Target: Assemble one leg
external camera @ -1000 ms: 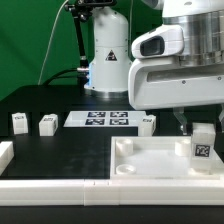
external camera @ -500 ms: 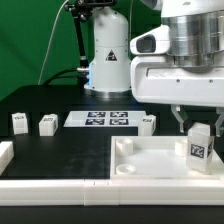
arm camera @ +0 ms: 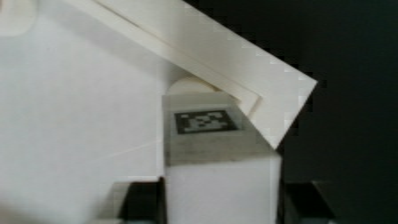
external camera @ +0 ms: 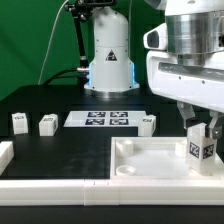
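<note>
A white leg (external camera: 202, 150) with a square marker tag stands upright at the corner of the white tabletop (external camera: 150, 165) on the exterior view's right. My gripper (external camera: 201, 132) comes down over it, with a finger on each side, and is shut on its upper part. In the wrist view the leg (arm camera: 217, 150) stands between my dark fingers (arm camera: 143, 200), by the tabletop's (arm camera: 89, 100) corner rim. Three more legs stand on the black table: two at the left (external camera: 19, 122) (external camera: 46, 125) and one near the middle (external camera: 147, 124).
The marker board (external camera: 100, 119) lies flat behind the legs. The robot's white base (external camera: 108, 60) stands at the back. A white raised border (external camera: 50, 185) runs along the table's front, with a short piece at the left (external camera: 5, 153).
My hand has turned. The leg between the fingers has turned with it, and its tag now faces a slightly different way.
</note>
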Robot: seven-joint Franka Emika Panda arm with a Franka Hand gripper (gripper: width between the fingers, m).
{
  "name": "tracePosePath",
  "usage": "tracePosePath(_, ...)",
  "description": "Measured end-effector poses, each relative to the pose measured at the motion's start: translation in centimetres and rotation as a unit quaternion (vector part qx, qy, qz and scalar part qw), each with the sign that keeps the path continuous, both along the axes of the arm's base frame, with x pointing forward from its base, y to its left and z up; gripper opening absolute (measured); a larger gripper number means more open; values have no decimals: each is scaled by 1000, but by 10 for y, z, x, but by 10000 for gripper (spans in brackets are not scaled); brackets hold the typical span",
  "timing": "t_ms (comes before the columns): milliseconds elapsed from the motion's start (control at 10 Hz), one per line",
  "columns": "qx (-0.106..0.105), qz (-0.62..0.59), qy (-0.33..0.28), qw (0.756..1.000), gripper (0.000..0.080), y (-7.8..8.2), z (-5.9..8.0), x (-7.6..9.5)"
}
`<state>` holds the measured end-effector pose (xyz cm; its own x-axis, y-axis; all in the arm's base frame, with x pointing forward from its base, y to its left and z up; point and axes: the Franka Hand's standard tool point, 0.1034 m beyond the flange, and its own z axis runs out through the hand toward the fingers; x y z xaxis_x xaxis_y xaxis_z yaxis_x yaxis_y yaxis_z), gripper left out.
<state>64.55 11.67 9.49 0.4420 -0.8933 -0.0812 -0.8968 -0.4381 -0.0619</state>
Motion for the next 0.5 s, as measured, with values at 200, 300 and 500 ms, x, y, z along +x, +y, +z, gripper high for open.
tracePosePath(200,1,-4,0,1000,294,0,0,0)
tracePosePath(300,1,24,-2,1000,294,0,-1,0)
tracePosePath(500,0,62,1,998,609,2,-2,-2)
